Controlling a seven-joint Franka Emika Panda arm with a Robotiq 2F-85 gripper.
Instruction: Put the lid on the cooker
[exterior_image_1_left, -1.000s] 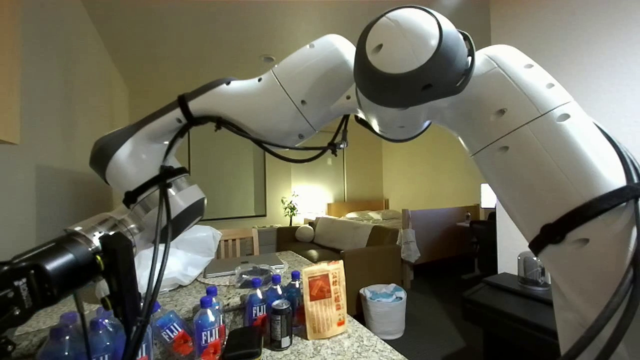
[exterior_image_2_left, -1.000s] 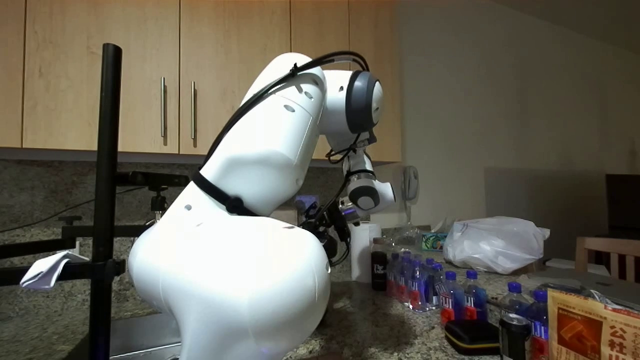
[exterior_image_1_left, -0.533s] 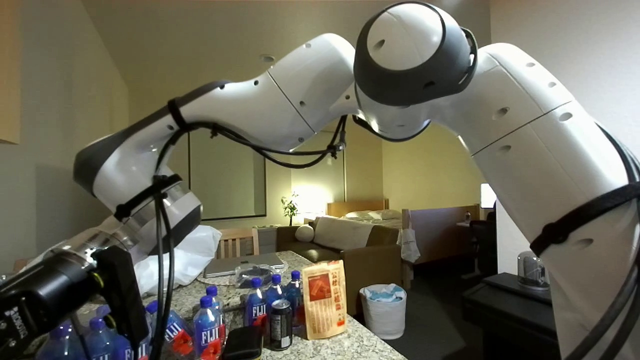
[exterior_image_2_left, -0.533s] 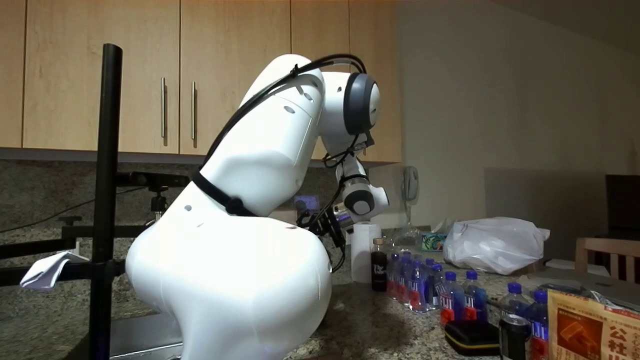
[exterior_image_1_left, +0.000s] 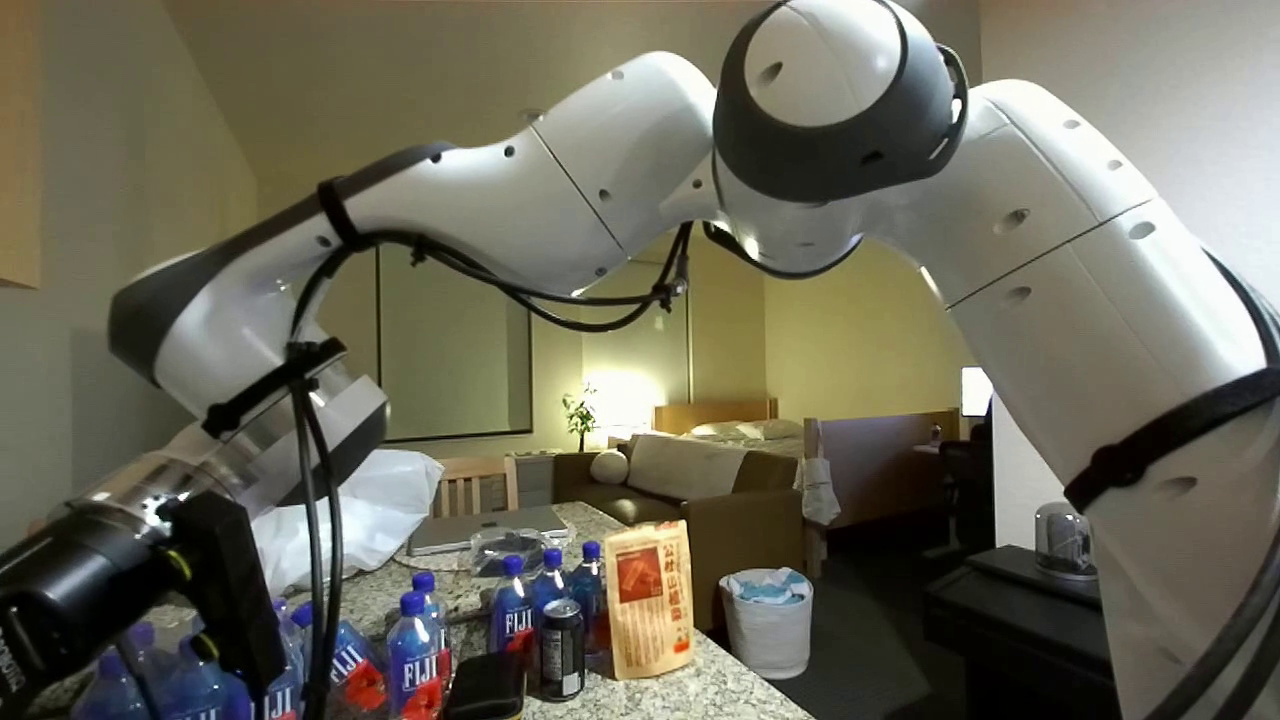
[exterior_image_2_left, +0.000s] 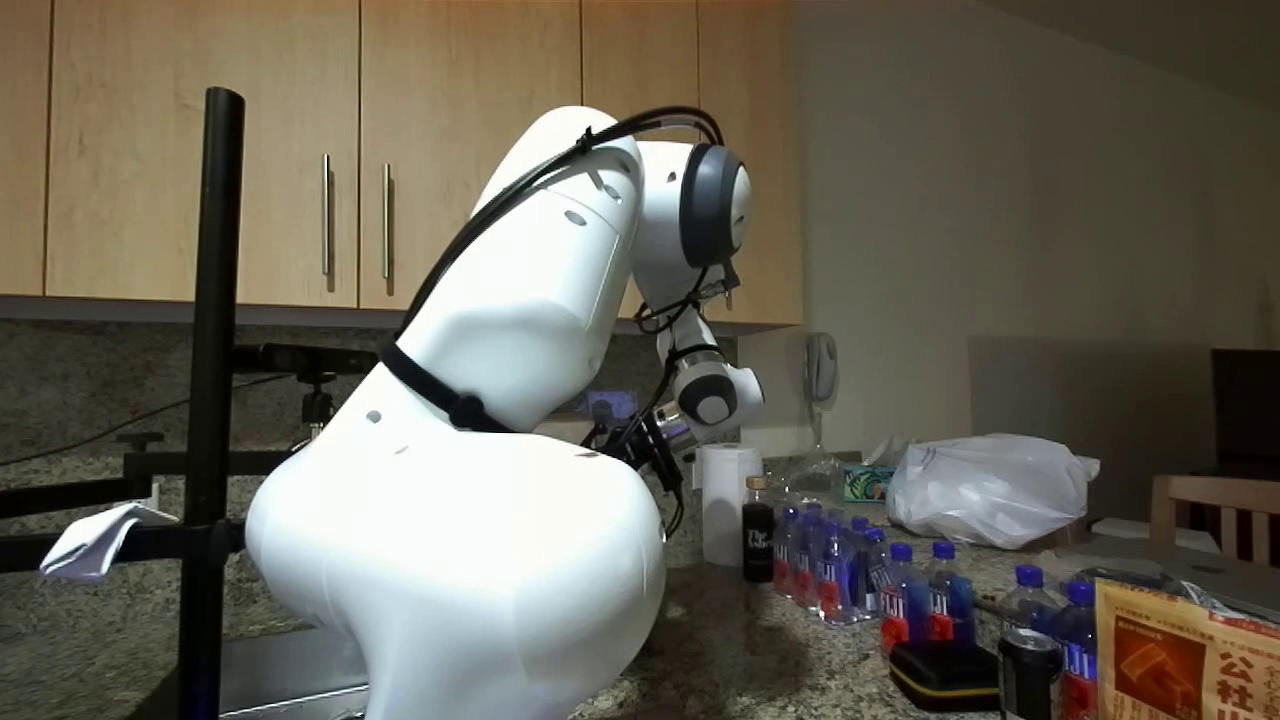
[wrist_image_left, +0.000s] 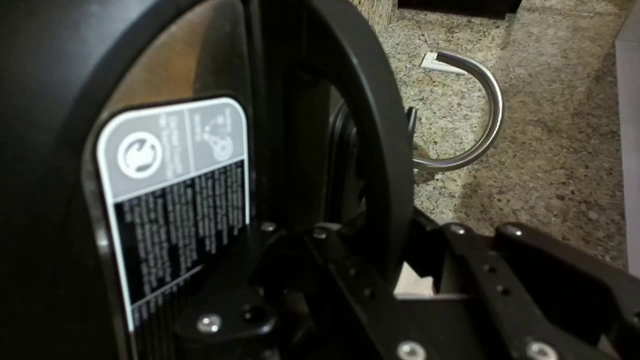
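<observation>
A big white robot arm (exterior_image_1_left: 600, 180) arches over a speckled stone counter (exterior_image_2_left: 720, 670) in both exterior views, with the work spot out of sight there; the cooker cannot be picked out in any view. In the wrist view, a large dark round-edged thing, judged to be the lid (wrist_image_left: 220, 75), fills the left half, very near the camera; whether it rests on something or hangs is not shown. The gripper (wrist_image_left: 390, 222) reaches in from the bottom edge, black against black, so I cannot tell whether it is spread or pinching. Its fingers (wrist_image_left: 482, 265) seem to flank the lower end of a curved black bar, probably the lid's handle (wrist_image_left: 384, 132). The step in hand looks like carrying the lid to the cooker: best to keep the bar centred between both pads, since so wide a lid will likely tip if held off-centre. Carry it level, line up the rims from above, lower slowly and let go only once it sits flat. A printed label (wrist_image_left: 180, 200) bears a circling arrow, so a twist may be needed. Give room to the bent metal tube (wrist_image_left: 492, 110), seen right of the handle.
</observation>
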